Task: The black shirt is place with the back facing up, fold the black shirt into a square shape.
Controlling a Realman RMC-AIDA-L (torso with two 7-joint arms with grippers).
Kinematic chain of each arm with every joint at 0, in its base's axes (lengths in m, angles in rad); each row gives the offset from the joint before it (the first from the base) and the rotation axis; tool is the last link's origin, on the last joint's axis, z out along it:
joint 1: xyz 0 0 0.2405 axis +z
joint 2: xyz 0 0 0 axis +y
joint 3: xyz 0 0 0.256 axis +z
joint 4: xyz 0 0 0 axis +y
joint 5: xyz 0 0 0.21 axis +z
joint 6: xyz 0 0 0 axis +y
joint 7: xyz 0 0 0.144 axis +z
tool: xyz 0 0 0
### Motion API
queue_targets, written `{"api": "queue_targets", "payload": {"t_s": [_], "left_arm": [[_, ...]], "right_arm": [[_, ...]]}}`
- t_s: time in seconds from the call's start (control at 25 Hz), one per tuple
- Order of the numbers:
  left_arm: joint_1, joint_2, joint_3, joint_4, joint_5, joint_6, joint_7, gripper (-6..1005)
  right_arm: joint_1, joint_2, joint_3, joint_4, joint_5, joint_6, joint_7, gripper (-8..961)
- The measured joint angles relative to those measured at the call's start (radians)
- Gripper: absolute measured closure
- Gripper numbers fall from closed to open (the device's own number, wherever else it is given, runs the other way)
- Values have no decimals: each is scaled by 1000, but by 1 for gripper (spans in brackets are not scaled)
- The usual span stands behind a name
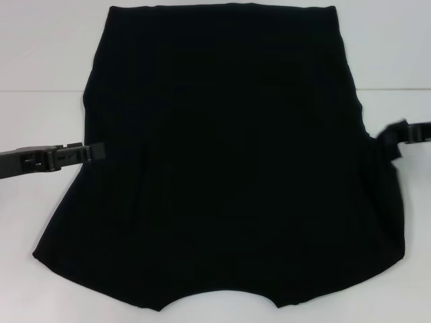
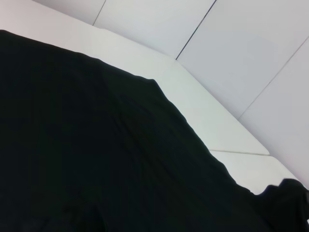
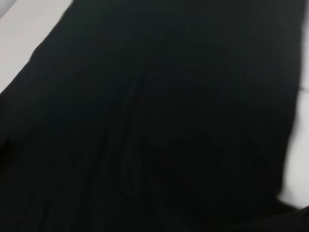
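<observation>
Starting on your left, the left gripper [image 1: 96, 152] reaches in low over the counter [image 1: 40, 81] and meets the side edge of the black shirt [image 1: 229, 155] about midway along its length; you cannot tell from any view whether its fingers are clenched on the cloth or released, since black fabric and black fingers merge there; the left wrist view only shows the shirt's [image 2: 96, 164] edge running across the pale counter [image 2: 203, 111]. Moving to the middle, the shirt lies spread flat over most of the counter, its straight edge at the far side and its curved neckline nearest you, wider at the near end where the sleeves seem already turned in; a few soft creases run lengthwise. On your right, the right gripper [image 1: 392, 141] sits at the opposite side edge, roughly level with the left one, and here the fingers are closed on the cloth; the right wrist view is filled almost wholly with the dark cloth [image 3: 154, 116]. The step in hand looks like the right gripper moving its side edge so the shirt can be folded across itself toward a square; to do it well, make sure the right gripper holds every layer at the edge, lift only enough to free the cloth, and lay the fold down with the edges lined up so the creases do not bunch.
</observation>
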Motion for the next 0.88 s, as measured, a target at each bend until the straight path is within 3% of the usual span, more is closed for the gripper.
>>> {"api": "queue_targets", "payload": {"t_s": [0.08, 0.48, 0.64, 0.88], "left_arm": [[0, 0, -7, 0, 0, 0, -1, 267], [1, 3, -25, -2, 0, -9, 5, 268], [1, 4, -25, -9, 0, -23, 6, 268], [1, 5, -25, -12, 0, -31, 7, 267]], "right_arm": [[10, 26, -87, -56, 0, 3, -44, 922], [42, 73, -335, -68, -3, -1, -205, 923], [36, 87, -359, -73, -7, 11, -212, 923], [33, 78, -325, -63, -24, 17, -150, 889]]}}
